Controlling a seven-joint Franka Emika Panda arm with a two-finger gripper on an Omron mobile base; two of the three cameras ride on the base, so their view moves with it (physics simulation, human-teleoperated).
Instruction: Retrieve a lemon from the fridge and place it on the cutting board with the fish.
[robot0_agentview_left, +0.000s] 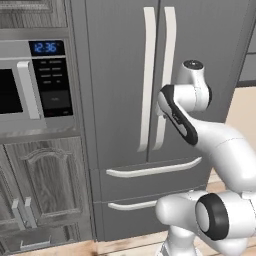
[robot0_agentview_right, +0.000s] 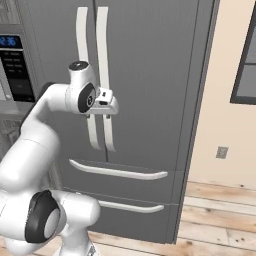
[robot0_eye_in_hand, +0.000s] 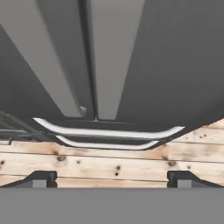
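We see the fridge (robot0_agentview_left: 120, 100) shut, both upper doors closed and its two lower drawers pushed in. Our end effector (robot0_agentview_right: 102, 116) hangs just in front of the long white handles (robot0_agentview_right: 92, 75), at about mid-height of the doors, fingers pointing down and spread wide with nothing between them. In the hand view the fingertips (robot0_eye_in_hand: 41, 178) sit at 7 and 5 o'clock over the wooden floor (robot0_eye_in_hand: 109, 164). A microwave (robot0_agentview_left: 30, 85) sits at 9 o'clock of the fridge.
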